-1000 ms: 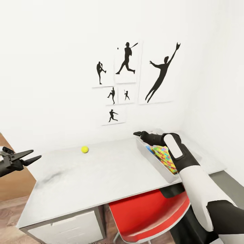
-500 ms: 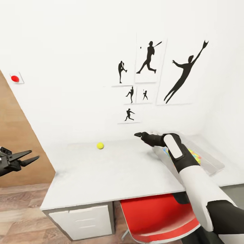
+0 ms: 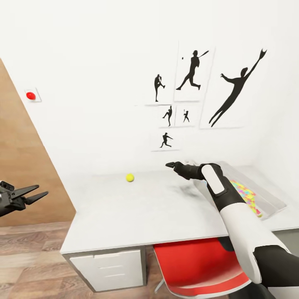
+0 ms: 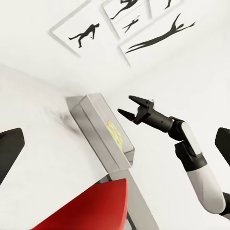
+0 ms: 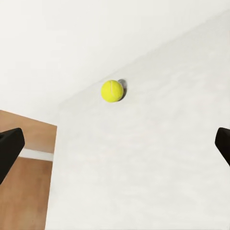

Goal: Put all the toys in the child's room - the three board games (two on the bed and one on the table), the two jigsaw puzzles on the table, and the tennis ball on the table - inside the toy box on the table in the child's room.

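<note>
The tennis ball (image 3: 130,177) (image 5: 112,90) lies on the pale grey table (image 3: 137,211) near the wall. At the table's right end stands the toy box (image 3: 265,189) (image 4: 103,129), with a multicoloured jigsaw puzzle (image 3: 247,195) (image 4: 114,134) lying inside it. My right gripper (image 3: 169,165) (image 4: 125,105) hovers open and empty over the tabletop, just left of the box and well right of the ball. My left gripper (image 3: 35,194) is open, off the table's left end over the floor. The board games and the bed are out of view.
A red chair (image 3: 195,265) is tucked under the table's front edge beside a white drawer unit (image 3: 108,265). Black sports silhouettes (image 3: 191,79) hang on the white wall. A wooden panel (image 3: 25,174) and plank floor are at the left.
The whole view has swung left, so table, ball and box sit further right. My right gripper, earlier at the box's far left corner, is now over bare tabletop. Both grippers stay open.
</note>
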Robot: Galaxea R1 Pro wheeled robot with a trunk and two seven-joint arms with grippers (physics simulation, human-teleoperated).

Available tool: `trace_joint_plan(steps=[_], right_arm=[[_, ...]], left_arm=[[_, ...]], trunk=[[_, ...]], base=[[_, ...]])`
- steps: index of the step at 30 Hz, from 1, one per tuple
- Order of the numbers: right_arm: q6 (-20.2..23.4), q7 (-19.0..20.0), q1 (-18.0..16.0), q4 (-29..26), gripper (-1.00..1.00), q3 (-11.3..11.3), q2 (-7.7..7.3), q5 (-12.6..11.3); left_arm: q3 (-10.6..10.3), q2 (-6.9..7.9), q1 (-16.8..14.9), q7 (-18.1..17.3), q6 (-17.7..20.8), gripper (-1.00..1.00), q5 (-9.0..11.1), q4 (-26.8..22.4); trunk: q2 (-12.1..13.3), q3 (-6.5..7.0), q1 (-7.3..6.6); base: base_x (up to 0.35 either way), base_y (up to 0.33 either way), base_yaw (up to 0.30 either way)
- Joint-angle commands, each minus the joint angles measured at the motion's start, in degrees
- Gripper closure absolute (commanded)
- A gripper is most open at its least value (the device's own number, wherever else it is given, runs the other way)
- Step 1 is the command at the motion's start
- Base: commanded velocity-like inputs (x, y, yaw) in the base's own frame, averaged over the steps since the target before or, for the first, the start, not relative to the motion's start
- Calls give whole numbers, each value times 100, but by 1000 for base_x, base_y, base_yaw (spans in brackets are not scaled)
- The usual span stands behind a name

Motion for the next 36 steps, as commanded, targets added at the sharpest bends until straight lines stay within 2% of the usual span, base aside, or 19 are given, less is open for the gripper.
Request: trace_joint_plan(steps=[1, 15, 24, 26, 31, 33, 36], right_arm=[[5, -42, -6, -6, -100, 17, -5, -47], [-26, -52, -6, 2, -100, 15, -8, -23], [-26, -149, -6, 3, -100, 39, 3, 1], [-28, -320, -6, 3, -100, 48, 7, 3], [-12, -1339, -6, -15, -100, 80, 61, 4], [31, -1801, -6, -17, -100, 78, 188, -5], [64, -2097, -10, -8, -100, 77, 342, -13]], left_arm=[[0, 1, -4, -23, 51, -100, -5, 1], [5, 1, 3, -23, -54, -100, -12, 16], [7, 1, 5, 14, -210, -100, -49, 246], [7, 1, 5, 86, -300, -100, -77, 260], [11, 7, 5, 521, -402, -100, -106, 344], [14, 14, 5, 756, -414, -100, -113, 365], [11, 88, 5, 1130, -420, -100, -116, 376]], trunk=[[-13, -13, 4], [-13, -13, 4], [-13, -13, 4], [-13, -13, 4], [-13, -13, 4], [-13, -13, 4], [-13, -13, 4]], base=[[0, 89, 0], [0, 99, 0], [0, 147, 0], [0, 34, 0], [0, 10, 0], [0, 2, 0], [0, 0, 0]])
